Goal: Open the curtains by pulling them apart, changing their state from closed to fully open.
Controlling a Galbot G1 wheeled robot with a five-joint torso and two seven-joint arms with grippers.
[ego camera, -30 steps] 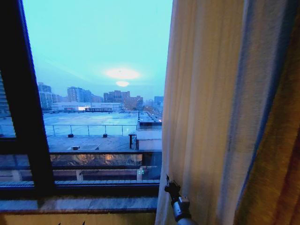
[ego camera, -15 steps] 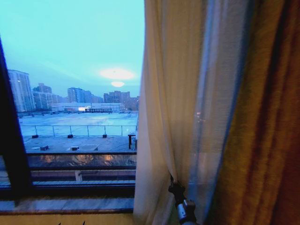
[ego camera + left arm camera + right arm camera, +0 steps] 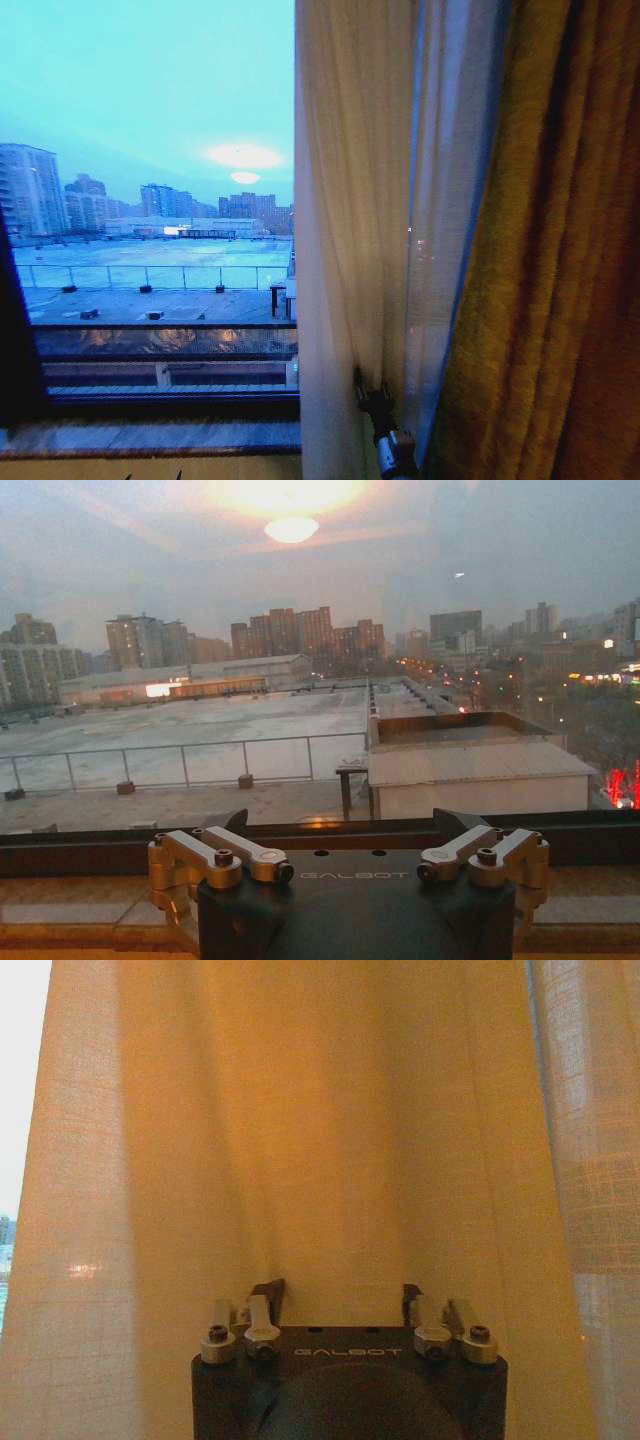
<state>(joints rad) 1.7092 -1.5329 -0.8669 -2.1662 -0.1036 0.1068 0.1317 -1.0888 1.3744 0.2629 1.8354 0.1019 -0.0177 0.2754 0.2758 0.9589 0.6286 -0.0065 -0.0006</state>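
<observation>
Beside window (image 3: 150, 250), gathered sheer curtains (image 3: 350, 200)

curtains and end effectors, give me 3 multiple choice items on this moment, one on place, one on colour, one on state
1. Where is the right end effector?
A. low, pressed into the sheer curtain
B. up by the curtain rail
C. resting on the window sill

2. What colour is the heavy drape beside the sheer curtain?
A. dark green
B. golden-brown
C. bright red

3. How do the left end effector's fingers stand?
A. shut on the curtain
B. shut on the window frame
C. spread apart, holding nothing

Answers:
1. A, the head view shows it low down with the sheer folds gathered at its tip.
2. B, the drape at the far right of the head view is golden-brown.
3. C, the left wrist view shows the fingers apart, with the window frame and rooftops beyond.
</observation>
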